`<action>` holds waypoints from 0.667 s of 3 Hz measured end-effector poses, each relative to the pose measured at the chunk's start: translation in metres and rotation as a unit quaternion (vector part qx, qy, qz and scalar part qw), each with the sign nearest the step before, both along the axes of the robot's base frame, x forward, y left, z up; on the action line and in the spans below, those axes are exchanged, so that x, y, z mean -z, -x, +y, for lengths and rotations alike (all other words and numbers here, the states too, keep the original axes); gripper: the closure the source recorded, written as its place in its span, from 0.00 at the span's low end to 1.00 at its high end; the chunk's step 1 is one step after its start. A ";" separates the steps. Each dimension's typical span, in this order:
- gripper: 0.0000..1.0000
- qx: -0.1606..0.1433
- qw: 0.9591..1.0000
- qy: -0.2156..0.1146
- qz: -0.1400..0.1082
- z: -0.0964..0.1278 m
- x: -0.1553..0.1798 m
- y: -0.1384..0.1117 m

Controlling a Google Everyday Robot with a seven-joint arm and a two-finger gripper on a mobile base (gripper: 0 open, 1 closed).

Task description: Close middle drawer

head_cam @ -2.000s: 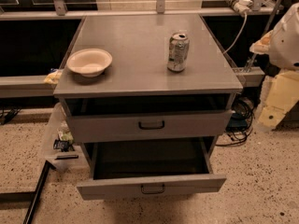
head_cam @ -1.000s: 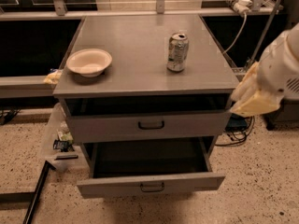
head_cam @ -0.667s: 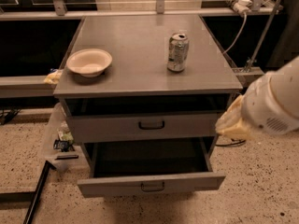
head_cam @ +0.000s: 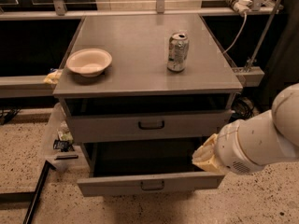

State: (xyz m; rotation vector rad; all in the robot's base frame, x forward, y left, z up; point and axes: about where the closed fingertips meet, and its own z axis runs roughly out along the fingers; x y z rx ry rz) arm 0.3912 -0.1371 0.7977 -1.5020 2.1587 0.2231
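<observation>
The middle drawer (head_cam: 152,185) is a wide grey drawer with a small dark loop handle. It is pulled far out, and its dark interior shows behind the flat front. My gripper (head_cam: 206,157) is the cream tip of the white arm (head_cam: 261,139), which comes in from the right. It hangs over the right end of the open drawer, just behind the drawer's front. The grey drawer above (head_cam: 150,124) has the same kind of handle and stands out a little from the cabinet. Any drawer below the open one is hidden.
The grey cabinet top (head_cam: 140,55) holds a cream bowl (head_cam: 88,61) at the left and a drink can (head_cam: 178,51) at the right. A clear bin with small items (head_cam: 60,135) stands on the speckled floor at the cabinet's left. A dark rod (head_cam: 35,197) lies on the floor at the lower left. Cables (head_cam: 238,27) hang at the right.
The arm has swung down and leftward from beside the cabinet's right edge to the right end of the open middle drawer. The drawers, bowl and can have not moved.
</observation>
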 end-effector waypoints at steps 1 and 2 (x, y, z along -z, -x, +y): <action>1.00 -0.005 1.000 0.000 0.001 0.001 0.004 0.001; 1.00 -0.017 1.000 0.007 -0.006 -0.002 0.044 0.008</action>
